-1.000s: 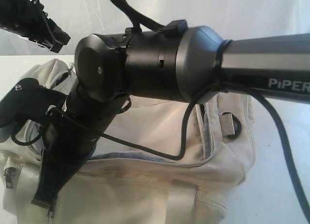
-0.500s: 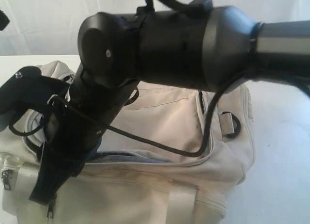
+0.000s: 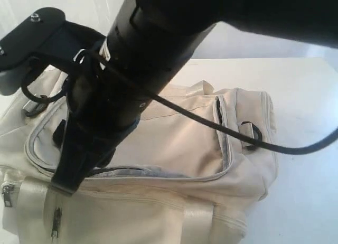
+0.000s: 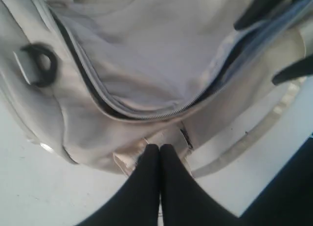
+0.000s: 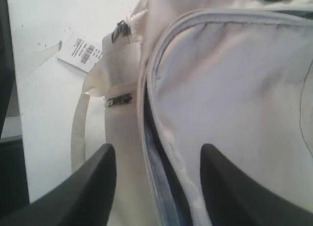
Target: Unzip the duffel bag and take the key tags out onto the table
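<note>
The cream duffel bag (image 3: 185,143) lies on the white table (image 3: 306,149). Its zipper (image 3: 137,172) gapes along the front edge and shows grey lining. My right gripper (image 5: 158,150) is open and its fingers straddle that gap (image 5: 161,172). In the exterior view the right arm reaches across to the bag's left part, where one finger (image 3: 68,172) hangs at the zipper line. My left gripper (image 4: 160,146) is shut. Its tips are in the air above the bag's end. The key tags are hidden.
A black D-ring (image 3: 252,135) sits on the bag's right end, another D-ring (image 4: 41,64) near the left gripper. A barcode label (image 5: 80,52) lies on the table beside a pale strap (image 5: 78,133). The right arm's cable (image 3: 274,146) droops over the bag.
The right arm has risen toward the camera and its gripper has opened over the zipper gap. The left gripper has closed. More of the bag's top shows.
</note>
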